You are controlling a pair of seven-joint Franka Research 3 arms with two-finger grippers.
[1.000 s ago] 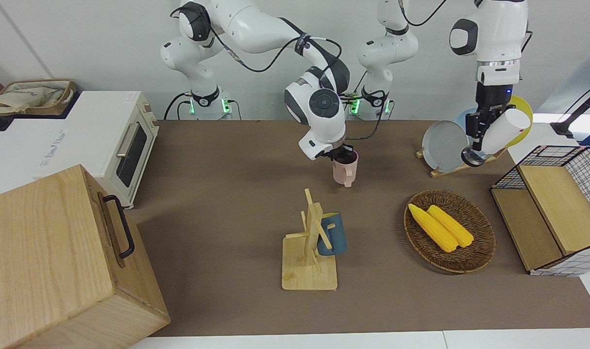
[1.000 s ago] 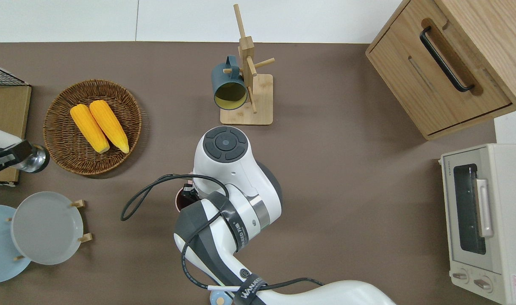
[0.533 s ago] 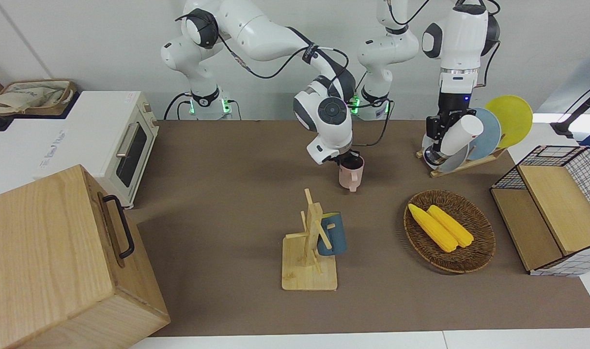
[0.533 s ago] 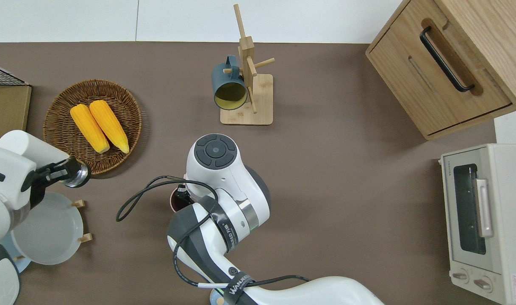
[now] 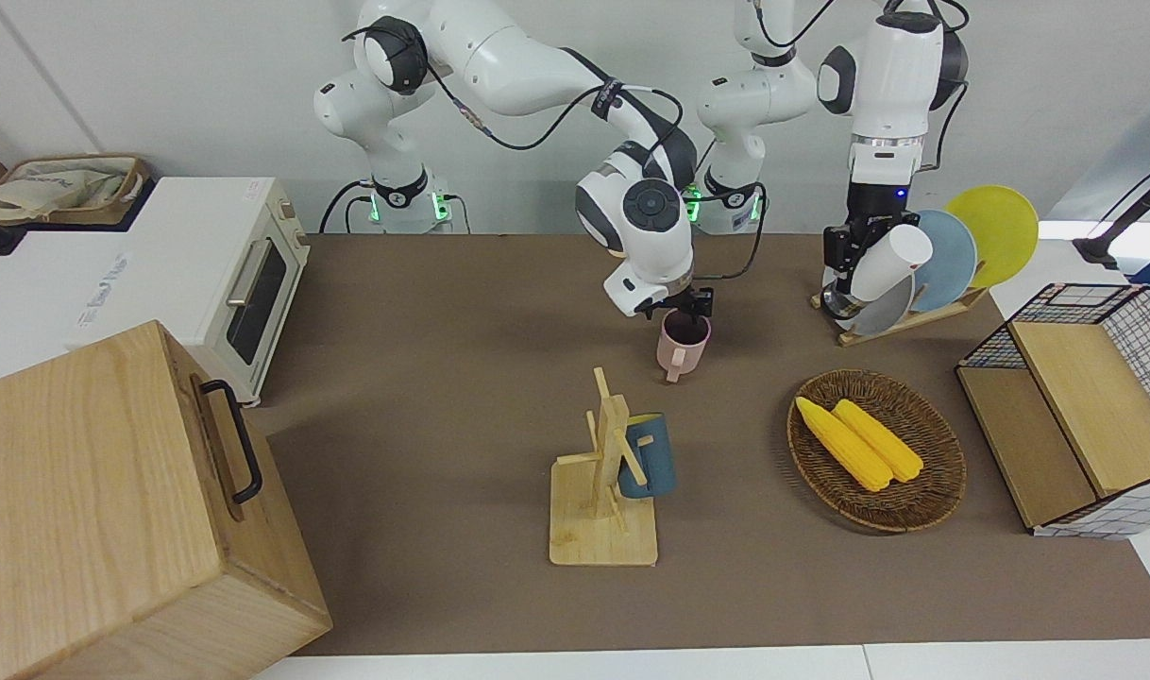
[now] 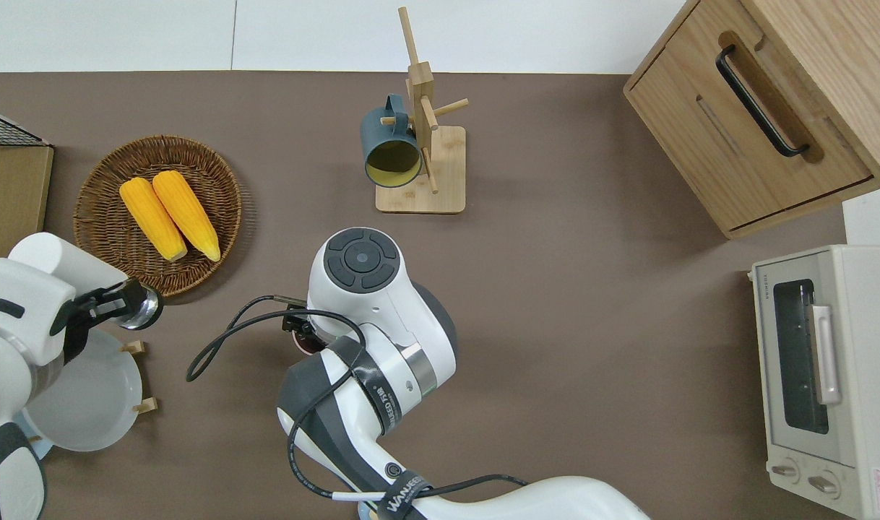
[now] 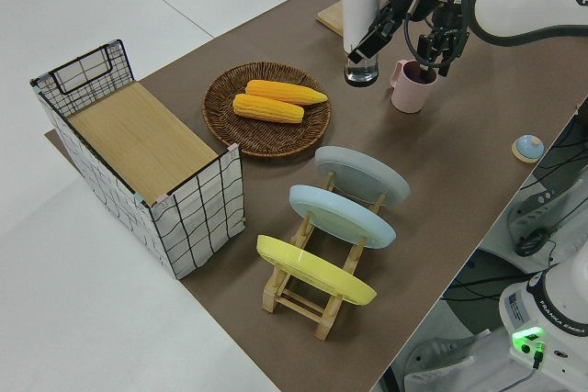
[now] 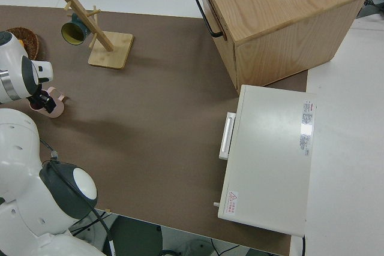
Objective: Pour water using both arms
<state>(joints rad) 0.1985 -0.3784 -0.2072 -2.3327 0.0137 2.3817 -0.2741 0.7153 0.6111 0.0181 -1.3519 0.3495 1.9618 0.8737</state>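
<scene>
Near the middle of the brown surface [image 5: 443, 312], my right tool [image 5: 685, 314] is letting go of the rim of the pink mug [image 5: 681, 346], one finger inside; my left tool [image 5: 844, 266] is clamped low on a white flask [image 5: 885, 263], tilted in the air over the plate rack [image 5: 901, 316]. I judge the flask smooth and top-heavy, and the mug light and stiff. Open room lies between them; the corn basket [image 5: 875, 451] and mug tree [image 5: 603, 472] sit farther out.
</scene>
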